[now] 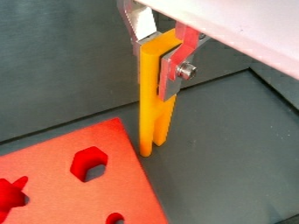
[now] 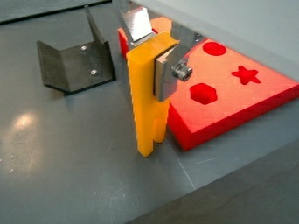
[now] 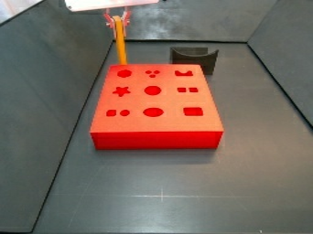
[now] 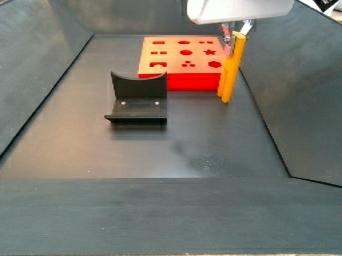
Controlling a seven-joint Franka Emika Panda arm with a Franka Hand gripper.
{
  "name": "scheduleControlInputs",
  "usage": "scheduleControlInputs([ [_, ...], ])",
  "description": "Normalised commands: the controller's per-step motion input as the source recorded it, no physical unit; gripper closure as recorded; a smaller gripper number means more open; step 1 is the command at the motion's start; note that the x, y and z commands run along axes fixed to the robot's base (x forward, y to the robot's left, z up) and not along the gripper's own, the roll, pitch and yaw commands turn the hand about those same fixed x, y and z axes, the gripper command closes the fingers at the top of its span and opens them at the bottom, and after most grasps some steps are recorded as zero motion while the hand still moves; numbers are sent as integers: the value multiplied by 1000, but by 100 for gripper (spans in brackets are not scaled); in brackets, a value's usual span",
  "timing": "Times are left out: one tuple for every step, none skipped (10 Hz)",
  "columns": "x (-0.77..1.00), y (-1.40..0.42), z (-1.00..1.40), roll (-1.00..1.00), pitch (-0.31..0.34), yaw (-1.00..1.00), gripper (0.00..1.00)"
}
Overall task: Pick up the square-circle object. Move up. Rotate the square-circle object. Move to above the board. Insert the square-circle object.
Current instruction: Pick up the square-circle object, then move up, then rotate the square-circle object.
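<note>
We see a yellow-orange peg, the square-circle object [image 2: 143, 96], bright like a crayon. The gripper [image 2: 155, 54] that has it is shiny silver, and the part above it is white. The board [image 3: 156, 102] is bright red all over, and its shaped holes look a darker red inside. The fixture [image 4: 136, 98] is dark grey, nearly black, with small pale dots on it. The floor [image 4: 187, 150] is dark grey too, with a soft pale shine in spots.

The hand [image 2: 156, 54] has flat silver fingers [image 2: 183, 72] (screw-fastened) under white housing.
</note>
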Motion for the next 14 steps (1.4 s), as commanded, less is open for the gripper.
scheduleControlInputs([
  [0, 0, 0, 0, 0, 0, 100],
  [0, 0, 0, 0, 0, 0, 100],
  [0, 0, 0, 0, 0, 0, 100],
  [0, 0, 0, 0, 0, 0, 100],
  [0, 0, 0, 0, 0, 0, 100],
  [0, 0, 0, 0, 0, 0, 100],
  [0, 0, 833, 0, 0, 0, 100],
  [-9, 2, 834, 0, 7, 1, 100],
  [-37, 4, 730, 2, 44, -1, 100],
  [-19, 5, 545, 4, 58, -5, 100],
  [-7, 4, 382, 6, 62, -8, 100],
  [585, 440, 1000, 0, 0, 0, 100],
  [675, 504, 1000, -2, 16, -4, 100],
  [528, 376, 855, -23, 75, -20, 100],
])
